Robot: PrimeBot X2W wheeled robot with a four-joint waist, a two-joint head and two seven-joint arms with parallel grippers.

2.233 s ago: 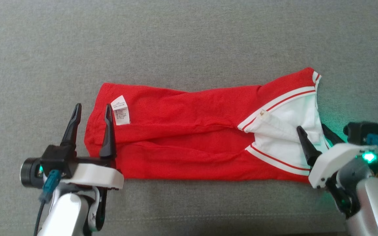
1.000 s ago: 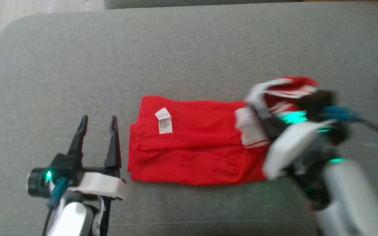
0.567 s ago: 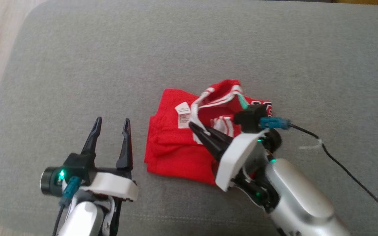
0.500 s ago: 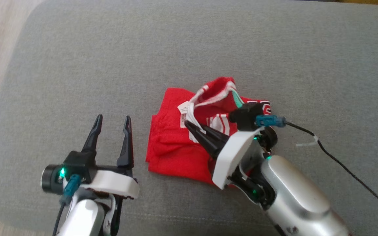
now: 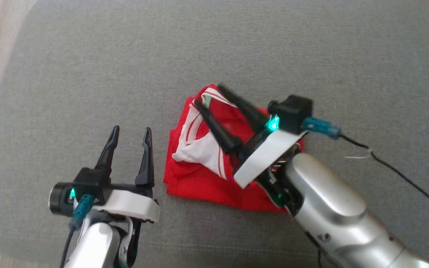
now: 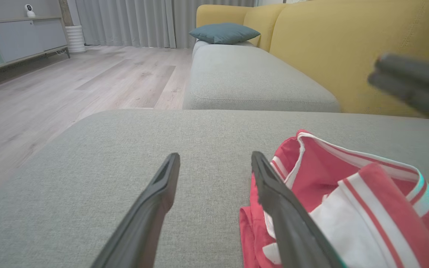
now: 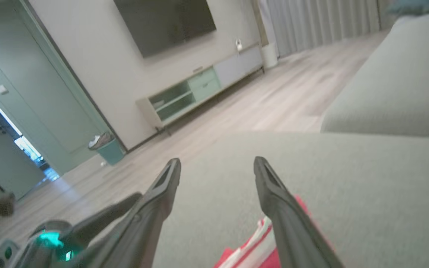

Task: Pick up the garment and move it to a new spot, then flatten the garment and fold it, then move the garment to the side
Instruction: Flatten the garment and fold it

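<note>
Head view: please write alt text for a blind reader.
A folded red garment with white striped trim lies on a grey upholstered cushion. The right gripper is open over it; the left gripper, also open, is beside it.

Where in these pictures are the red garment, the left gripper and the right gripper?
red garment point(image 5: 199, 186): head view, on the plain red cloth near its front edge.
left gripper point(image 5: 131, 129): head view, midway between its two fingertips.
right gripper point(image 5: 207, 94): head view, midway between its two fingertips, above the garment.
</note>
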